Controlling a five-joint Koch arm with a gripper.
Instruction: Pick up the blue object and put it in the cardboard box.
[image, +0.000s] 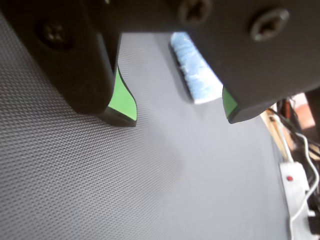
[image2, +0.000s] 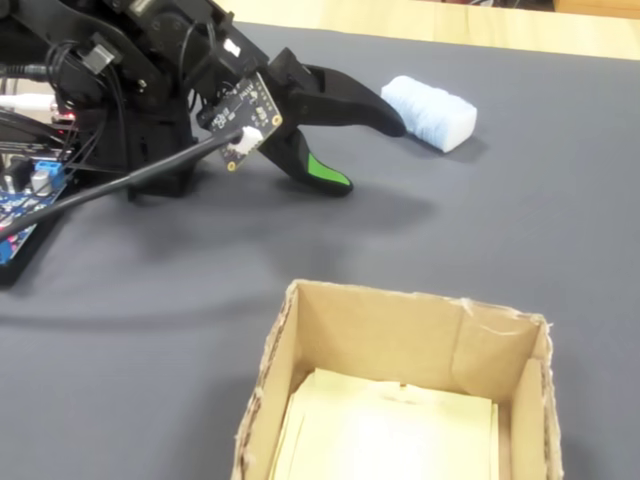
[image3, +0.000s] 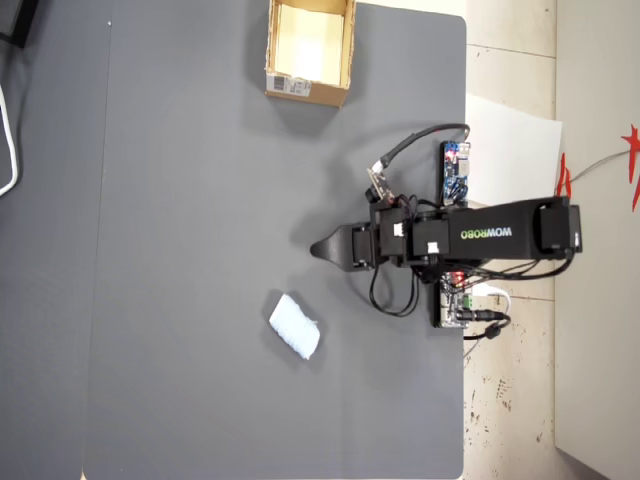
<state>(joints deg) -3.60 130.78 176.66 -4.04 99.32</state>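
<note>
The gripper (image2: 365, 150) hangs low over the dark grey mat (image2: 520, 250), its two black jaws spread wide apart with nothing between them. In the wrist view the gripper (image: 180, 114) shows green pads (image: 122, 97) on the inner faces of both tips, and bare mat lies in the gap. The blue object (image: 195, 70) sits on the mat beyond the tips in that view, partly hidden behind the right-hand jaw and not touched by either one. In the fixed view the blue object (image2: 430, 112) lies on the far side of the mat, just to the right of the upper jaw's tip, close to it, though whether the two meet cannot be told from there. The overhead view places the blue object (image3: 294, 325) below and left of the gripper (image3: 318, 249), lying at a slant. The cardboard box (image3: 307, 50) stands open at the top edge of the mat in the overhead view, well apart from both, with a white label (image3: 290, 84) on its near side. In the fixed view the cardboard box (image2: 400, 330) fills the near foreground, its pale yellow inside showing.
</note>
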